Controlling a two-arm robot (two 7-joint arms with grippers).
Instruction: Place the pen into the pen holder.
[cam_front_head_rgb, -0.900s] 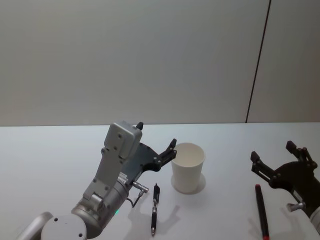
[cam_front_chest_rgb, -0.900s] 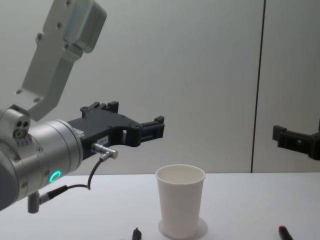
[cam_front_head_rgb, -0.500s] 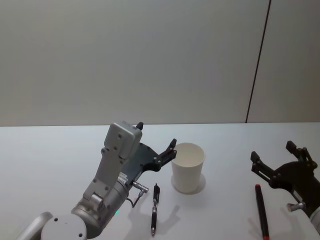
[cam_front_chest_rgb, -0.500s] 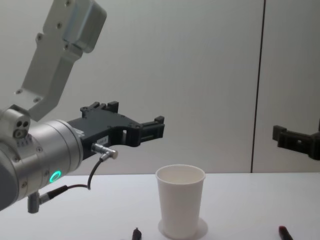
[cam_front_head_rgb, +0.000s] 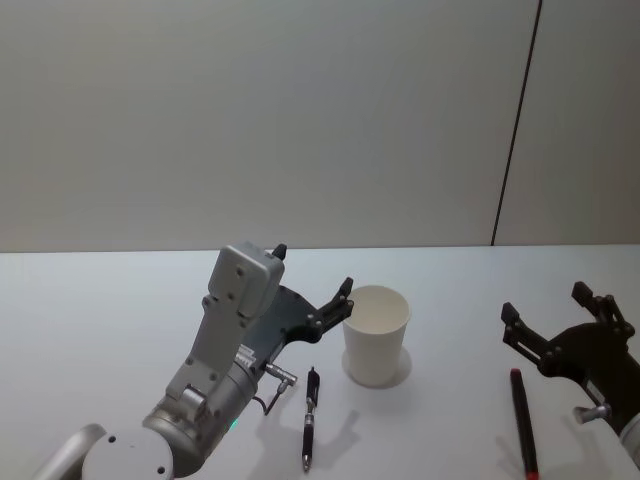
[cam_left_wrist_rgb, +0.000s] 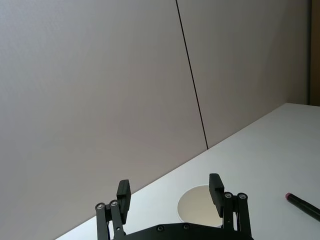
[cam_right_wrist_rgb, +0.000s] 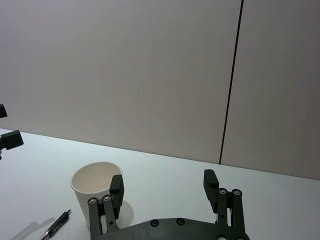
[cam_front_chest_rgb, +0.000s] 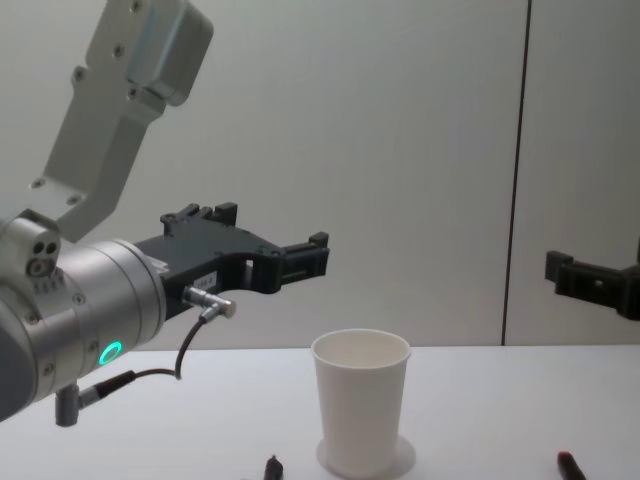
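The pen holder (cam_front_head_rgb: 377, 335), a white paper cup, stands upright on the white table, also seen in the chest view (cam_front_chest_rgb: 361, 415). A black pen (cam_front_head_rgb: 311, 415) lies on the table just in front and left of it. A second dark pen with a red end (cam_front_head_rgb: 522, 420) lies further right. My left gripper (cam_front_head_rgb: 313, 272) hovers open above the table, left of the cup's rim, holding nothing. My right gripper (cam_front_head_rgb: 545, 305) is open and empty above the red-ended pen. The left wrist view has the cup (cam_left_wrist_rgb: 197, 207) beyond the open gripper (cam_left_wrist_rgb: 170, 192).
The white table (cam_front_head_rgb: 120, 310) runs to a plain grey wall with a dark vertical seam (cam_front_head_rgb: 515, 130). Bare tabletop lies left of and behind the cup. In the right wrist view the cup (cam_right_wrist_rgb: 92, 187) and black pen (cam_right_wrist_rgb: 57, 225) sit beyond the right gripper (cam_right_wrist_rgb: 163, 187).
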